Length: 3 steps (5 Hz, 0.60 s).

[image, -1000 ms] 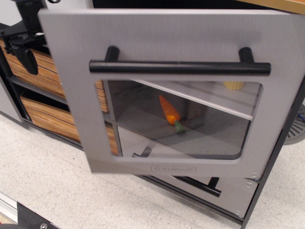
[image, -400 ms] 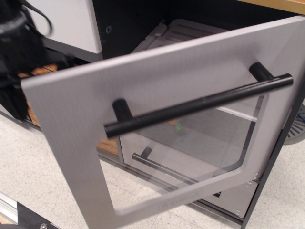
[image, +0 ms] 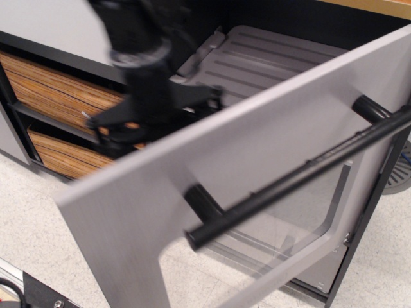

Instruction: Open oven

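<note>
one toy oven (image: 270, 64) centre-right with its silver door (image: 212, 167) swung way open toward the camera, one long black bar handle (image: 302, 176) on it, one grey ribbed shelf inside, two wood-grain drawers (image: 54, 96) left, blurry black gripper (image: 138, 122) above the door's top edge, can't tell its grip

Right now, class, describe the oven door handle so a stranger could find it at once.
Find the big silver-grey oven door swung out toward the camera. Across its face, above the window, runs a long black bar handle on two black posts. The striped wooden drawers to the left show no such bar.
</note>
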{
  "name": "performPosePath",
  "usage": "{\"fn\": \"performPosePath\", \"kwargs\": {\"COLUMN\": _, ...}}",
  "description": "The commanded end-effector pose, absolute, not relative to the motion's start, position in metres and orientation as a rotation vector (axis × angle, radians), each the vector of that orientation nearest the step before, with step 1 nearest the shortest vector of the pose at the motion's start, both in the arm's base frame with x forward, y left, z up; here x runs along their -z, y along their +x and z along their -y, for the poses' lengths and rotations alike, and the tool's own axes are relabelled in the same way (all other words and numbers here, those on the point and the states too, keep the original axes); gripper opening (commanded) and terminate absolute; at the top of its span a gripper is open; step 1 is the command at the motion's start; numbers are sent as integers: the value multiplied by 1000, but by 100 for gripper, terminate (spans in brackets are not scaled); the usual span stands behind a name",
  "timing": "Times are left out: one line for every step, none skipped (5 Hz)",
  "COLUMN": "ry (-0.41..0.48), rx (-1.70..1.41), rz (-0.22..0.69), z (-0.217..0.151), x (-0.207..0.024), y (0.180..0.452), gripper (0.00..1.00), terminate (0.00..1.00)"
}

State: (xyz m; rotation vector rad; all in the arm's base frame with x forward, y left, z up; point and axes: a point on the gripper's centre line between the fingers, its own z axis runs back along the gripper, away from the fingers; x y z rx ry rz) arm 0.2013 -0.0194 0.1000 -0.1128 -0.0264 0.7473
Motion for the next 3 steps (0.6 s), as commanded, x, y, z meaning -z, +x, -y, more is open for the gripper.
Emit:
{"fn": "performPosePath", "kwargs": {"ry": -115, "rx": -751, "rz": 106, "z": 35, "x": -118, "y": 223, "gripper": 100, "terminate": 0}}
{"fn": "performPosePath", "kwargs": {"ry": -115, "rx": -751, "rz": 106, "z": 35, "x": -118, "y": 223, "gripper": 100, "terminate": 0}}
{"fn": "performPosePath", "kwargs": {"ry": -115, "rx": -751, "rz": 106, "z": 35, "x": -118, "y": 223, "gripper": 100, "terminate": 100}}
